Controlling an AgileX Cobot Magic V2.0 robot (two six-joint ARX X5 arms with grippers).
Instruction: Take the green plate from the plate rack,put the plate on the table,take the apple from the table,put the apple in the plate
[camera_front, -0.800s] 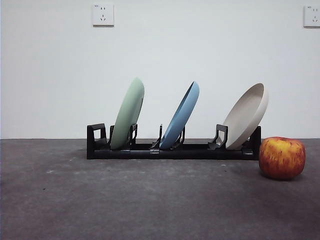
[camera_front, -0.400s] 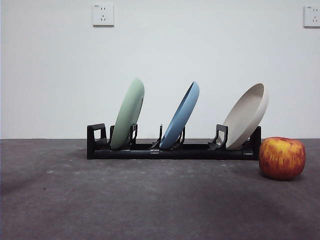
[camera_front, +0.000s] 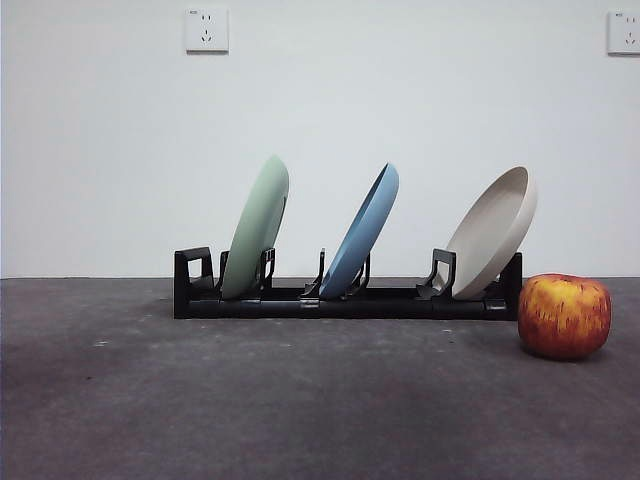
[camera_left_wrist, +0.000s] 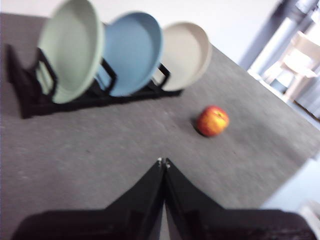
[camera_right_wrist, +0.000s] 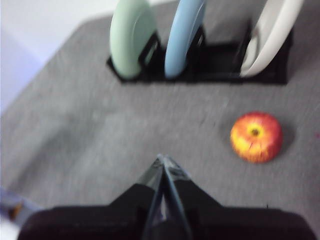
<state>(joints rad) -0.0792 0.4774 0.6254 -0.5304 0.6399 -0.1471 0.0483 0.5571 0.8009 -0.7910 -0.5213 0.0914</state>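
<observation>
**Three plates racked, apple on the table, both grippers closed and empty**

At the left end of the plate rack (camera_front: 345, 300) the green plate (camera_front: 256, 228) is seen standing on edge, tilted to the right in its slotted holder. Next along, the blue plate (camera_front: 360, 232) is held at a steeper lean in the middle slot, and the beige plate (camera_front: 490, 233) is propped at the right end. Just beside that end of the rack, the apple (camera_front: 564, 316) is seen resting on the table (camera_front: 300, 400), apart from the rack.

The left gripper (camera_left_wrist: 163, 162) is held above bare table, jaws pressed together with nothing between them; the right gripper (camera_right_wrist: 162, 159) is likewise closed and empty, with the apple nearby.

The table is dark grey and speckled. A white wall is seen behind, with two wall sockets (camera_front: 206, 29) high up.
</observation>
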